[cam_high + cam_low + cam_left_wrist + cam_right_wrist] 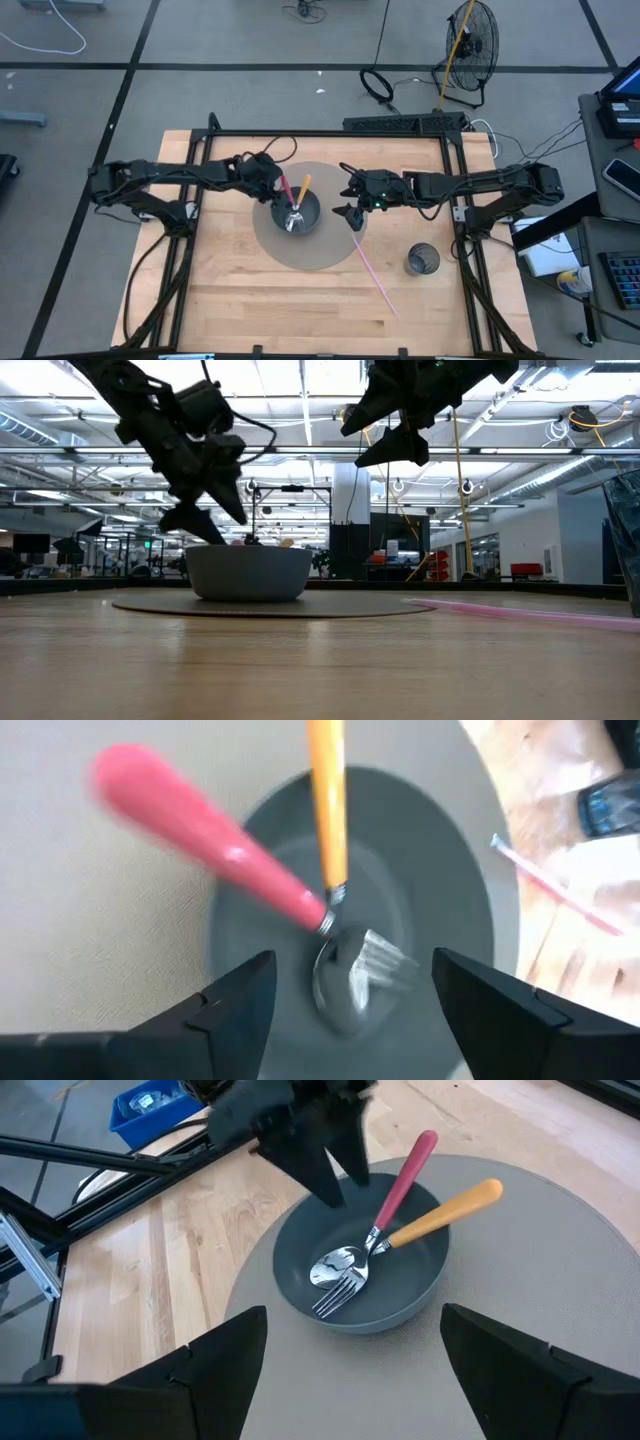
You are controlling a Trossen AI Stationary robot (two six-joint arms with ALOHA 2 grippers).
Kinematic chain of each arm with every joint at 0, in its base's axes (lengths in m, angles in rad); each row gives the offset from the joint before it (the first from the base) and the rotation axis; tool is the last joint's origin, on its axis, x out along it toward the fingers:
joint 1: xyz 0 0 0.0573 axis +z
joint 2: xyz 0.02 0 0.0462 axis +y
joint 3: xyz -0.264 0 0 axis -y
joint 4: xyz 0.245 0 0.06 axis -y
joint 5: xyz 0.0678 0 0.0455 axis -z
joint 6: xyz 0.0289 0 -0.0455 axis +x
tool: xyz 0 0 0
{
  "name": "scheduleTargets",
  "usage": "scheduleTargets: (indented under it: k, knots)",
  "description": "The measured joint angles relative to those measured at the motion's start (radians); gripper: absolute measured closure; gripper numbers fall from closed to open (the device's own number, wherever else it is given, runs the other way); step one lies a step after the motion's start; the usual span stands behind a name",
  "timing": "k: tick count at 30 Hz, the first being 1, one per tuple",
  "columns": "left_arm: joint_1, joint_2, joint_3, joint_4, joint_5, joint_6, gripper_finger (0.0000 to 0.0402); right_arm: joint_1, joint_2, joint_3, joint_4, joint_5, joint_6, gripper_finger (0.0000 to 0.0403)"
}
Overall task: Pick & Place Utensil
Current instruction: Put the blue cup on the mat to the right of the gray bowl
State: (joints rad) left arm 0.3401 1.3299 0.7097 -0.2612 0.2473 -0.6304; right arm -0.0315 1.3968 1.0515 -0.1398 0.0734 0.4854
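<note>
Pale wood table (250,310), black frame round it, round grey mat (320,258) in the middle. Grey concrete floor beyond, with a floor fan (472,40) and loose cables; big open hall with ceiling lights behind in the low view.

Grey bowl (420,1295) sitting on the mat, holding a pink-handled fork (400,1180) and an orange-handled spoon (445,1215), heads down at the bottom, handles leaning out over the rim. Dark see-through cup (422,260) off the mat near the right edge. Pink straw (375,270) lying flat on the wood between mat and cup.

Left gripper (350,1010) just above the bowl, fingers spread, clamped on nothing. Right gripper (350,1360) beside the bowl, higher up, fingers wide apart, empty too.
</note>
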Motion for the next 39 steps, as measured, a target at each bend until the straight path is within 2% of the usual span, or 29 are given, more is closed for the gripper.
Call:
scheduleTargets:
  k: [13, 21, 25, 32, 39]
  knots:
    - [-0.017, -0.331, 0.000, -0.175, -0.091, -0.034, 0.0158, 0.000, 0.000, 0.000, 0.000, -0.029, 0.010, 0.0110]
    - [-0.142, -0.499, 0.000, -0.113, -0.201, -0.053, 0.0158, 0.000, -0.026, 0.000, 0.002, -0.146, -0.028, 0.0110]
    - [-0.225, -0.532, 0.000, -0.027, -0.247, -0.030, 0.0158, 0.001, -0.090, 0.000, -0.033, -0.155, -0.060, 0.0110]
    - [-0.326, -0.531, 0.000, 0.093, -0.286, 0.032, 0.0158, 0.006, -0.273, 0.000, -0.216, -0.148, -0.067, 0.0110]
    - [-0.356, -0.531, 0.000, 0.100, -0.328, 0.042, 0.0158, 0.104, -0.442, 0.000, -0.539, -0.042, 0.049, 0.0110]
